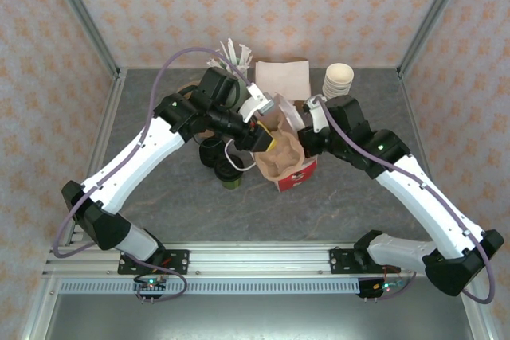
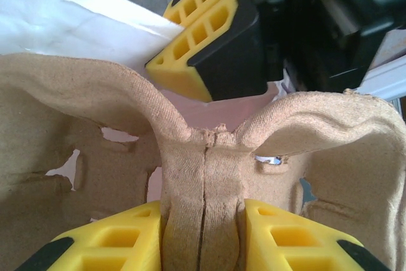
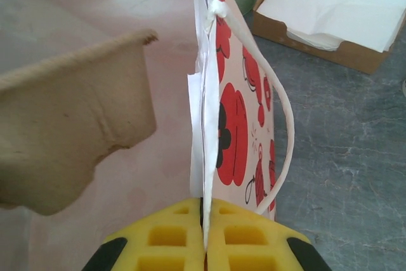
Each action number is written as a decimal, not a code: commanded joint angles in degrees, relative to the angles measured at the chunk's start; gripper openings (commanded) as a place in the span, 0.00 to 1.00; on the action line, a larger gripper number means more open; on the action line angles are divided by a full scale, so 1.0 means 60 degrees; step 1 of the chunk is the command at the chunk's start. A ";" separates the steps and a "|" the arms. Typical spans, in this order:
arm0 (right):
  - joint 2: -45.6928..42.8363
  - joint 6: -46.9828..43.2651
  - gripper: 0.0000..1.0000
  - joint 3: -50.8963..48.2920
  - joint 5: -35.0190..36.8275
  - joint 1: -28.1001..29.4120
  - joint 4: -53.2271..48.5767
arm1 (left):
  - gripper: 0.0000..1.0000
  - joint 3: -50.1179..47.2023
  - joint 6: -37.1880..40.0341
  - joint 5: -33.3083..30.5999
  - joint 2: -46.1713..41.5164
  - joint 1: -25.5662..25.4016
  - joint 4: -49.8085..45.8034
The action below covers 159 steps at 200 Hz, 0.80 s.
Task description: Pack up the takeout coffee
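Two takeout coffee cups with black lids and olive-green sides stand on the table, one [image 1: 231, 174] near the bag and one [image 1: 212, 150] behind it under my left arm. My left gripper [image 1: 261, 134] [image 2: 203, 217] is shut on the centre ridge of a brown pulp cup carrier [image 1: 280, 158] [image 2: 203, 157], which hangs in the mouth of the red-and-white paper bag [image 1: 301, 174]. My right gripper [image 1: 307, 139] [image 3: 204, 245] is shut on the bag's rim [image 3: 204, 125]. The carrier's cup wells look bare.
A cardboard box of white napkins [image 1: 281, 79] [image 3: 336, 11] sits at the back. A stack of lidless cream cups [image 1: 338, 81] stands to its right, and white stirrers [image 1: 231, 55] to its left. Metal frame posts bound the table.
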 commanded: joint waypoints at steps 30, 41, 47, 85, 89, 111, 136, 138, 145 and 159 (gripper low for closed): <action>-0.0315 0.0131 0.00 -0.0064 -0.0880 0.0059 -0.0151 | 0.32 0.0271 0.0267 -0.0532 0.0119 0.0297 -0.0359; -0.0312 0.0164 0.00 -0.0096 -0.1108 0.0059 -0.0204 | 0.32 0.0279 0.0192 -0.0578 0.0193 0.0300 -0.0299; -0.0299 0.0175 0.00 -0.0084 -0.1244 0.0059 -0.0269 | 0.32 0.0269 0.0157 -0.0633 0.0234 0.0299 -0.0266; -0.0352 0.0347 0.00 -0.0256 -0.1949 0.0057 -0.0415 | 0.32 0.0111 -0.0034 -0.0962 0.0446 0.0318 -0.0053; -0.0366 0.0358 0.01 -0.0280 -0.2009 0.0045 -0.0425 | 0.32 0.0099 -0.0046 -0.1014 0.0473 0.0319 -0.0050; -0.0400 0.0383 0.00 -0.0431 -0.2261 0.0044 -0.0425 | 0.32 0.0061 -0.0045 -0.1277 0.0566 0.0318 -0.0051; -0.0387 0.0433 0.01 -0.0474 -0.2315 -0.0003 -0.0469 | 0.32 0.0020 0.0133 -0.1544 0.0631 0.0311 -0.0215; -0.0393 0.0429 0.01 -0.0486 -0.2338 -0.0001 -0.0475 | 0.32 0.0006 0.0155 -0.1559 0.0629 0.0313 -0.0215; -0.0399 0.0442 0.01 -0.0475 -0.2401 -0.0036 -0.0475 | 0.32 -0.0039 0.0199 -0.1642 0.0639 0.0318 -0.0242; -0.0393 0.0485 0.01 -0.0475 -0.2506 -0.0079 -0.0446 | 0.31 -0.0057 0.0293 -0.1824 0.0671 0.0313 -0.0341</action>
